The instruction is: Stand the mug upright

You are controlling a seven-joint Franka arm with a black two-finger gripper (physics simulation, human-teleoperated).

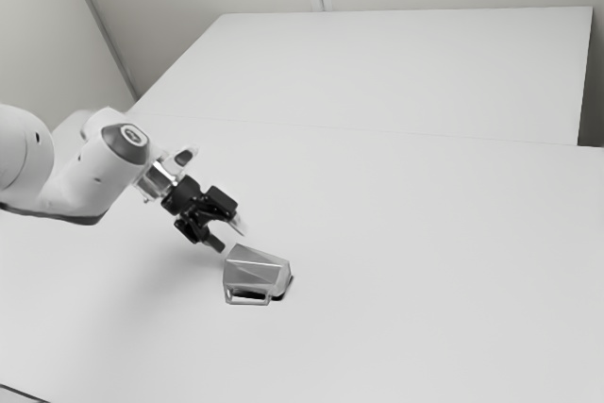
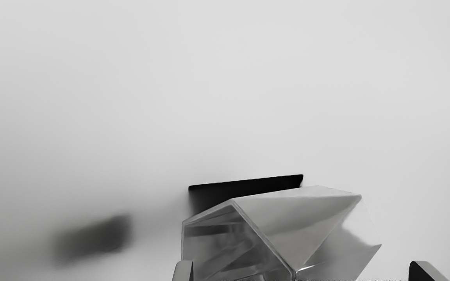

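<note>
Pincer [image 1: 232, 240] wide open — empty, near a mug [image 1: 256, 273], tipped sideways

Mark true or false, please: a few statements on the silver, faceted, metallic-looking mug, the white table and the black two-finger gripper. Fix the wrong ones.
1. The mug is on the table. True.
2. The mug stands upright on its base. False: it lies on its side.
3. The gripper is open. True.
4. In the exterior view, the mug lies to the left of the gripper's fingertips. False: it lies to the right of them, and lower in the picture.
5. In the wrist view, part of the mug's inside can be seen. True.
</note>
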